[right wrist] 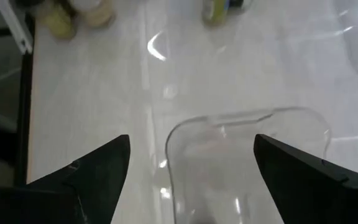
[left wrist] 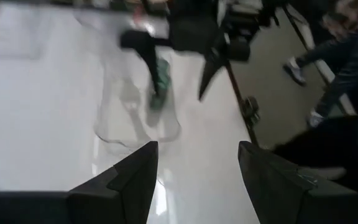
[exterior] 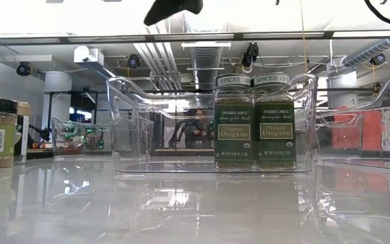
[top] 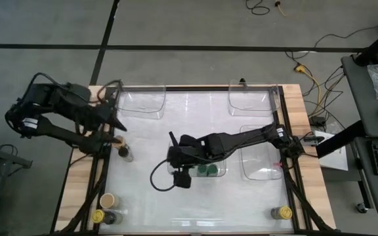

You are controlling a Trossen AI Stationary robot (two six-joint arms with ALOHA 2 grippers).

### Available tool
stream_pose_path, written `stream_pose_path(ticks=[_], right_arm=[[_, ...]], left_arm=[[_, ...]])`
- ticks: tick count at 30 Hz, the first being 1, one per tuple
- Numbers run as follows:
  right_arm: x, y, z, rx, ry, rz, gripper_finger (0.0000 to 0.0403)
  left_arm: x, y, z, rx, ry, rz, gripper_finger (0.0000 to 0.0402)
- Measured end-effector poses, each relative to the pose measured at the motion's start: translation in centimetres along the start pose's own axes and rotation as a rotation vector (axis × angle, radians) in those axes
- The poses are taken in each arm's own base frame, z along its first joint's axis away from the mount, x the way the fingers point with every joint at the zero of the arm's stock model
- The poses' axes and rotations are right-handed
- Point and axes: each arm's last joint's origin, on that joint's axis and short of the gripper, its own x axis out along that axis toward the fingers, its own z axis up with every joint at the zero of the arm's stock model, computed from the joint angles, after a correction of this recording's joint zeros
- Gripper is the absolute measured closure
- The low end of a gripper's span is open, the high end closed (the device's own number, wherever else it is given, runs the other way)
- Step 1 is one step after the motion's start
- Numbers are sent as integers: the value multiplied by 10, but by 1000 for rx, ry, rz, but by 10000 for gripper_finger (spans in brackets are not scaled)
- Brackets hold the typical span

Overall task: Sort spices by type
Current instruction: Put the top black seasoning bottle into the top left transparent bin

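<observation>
Two green-lidded oregano jars [exterior: 257, 122] stand upright side by side, touching, in a clear plastic tray [top: 220, 172] mid-tabletop. The right gripper [right wrist: 191, 158] hovers over that tray's left end, fingers spread, empty. The left gripper [left wrist: 197, 163], fingers apart and empty, moves at the left edge.

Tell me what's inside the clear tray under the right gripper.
Two green-lidded oregano jars stand upright side by side in the clear tray; its other end looks bare. The open right gripper above it covers that end in the high view.
</observation>
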Motion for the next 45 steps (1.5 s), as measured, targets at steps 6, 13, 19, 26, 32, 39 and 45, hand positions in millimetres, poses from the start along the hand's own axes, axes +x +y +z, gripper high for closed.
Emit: stream_pose_path(ticks=[6, 13, 19, 26, 32, 39, 45], right_arm=[[-7, -2, 6, -11, -62, -85, 72], [-27, -5, 16, -62, -148, -176, 64], [-52, -16, 22, -153, -201, -277, 64], [-82, -42, 30, -301, -227, -368, 60], [-102, -62, 29, -352, -182, -406, 53], [-130, -72, 16, -404, -99, -421, 67], [-148, -75, 8, -417, -64, -413, 83]], left_arm=[[20, 4, -10, -34, 85, -26, 194], [26, 6, -15, -54, 135, -20, 194], [28, 7, -17, -199, 170, 0, 194], [34, 10, -19, -413, 186, 96, 194], [44, 16, -33, -653, 215, 213, 194], [76, 26, -61, -980, 347, 313, 194], [92, 31, -70, -1093, 388, 400, 172]])
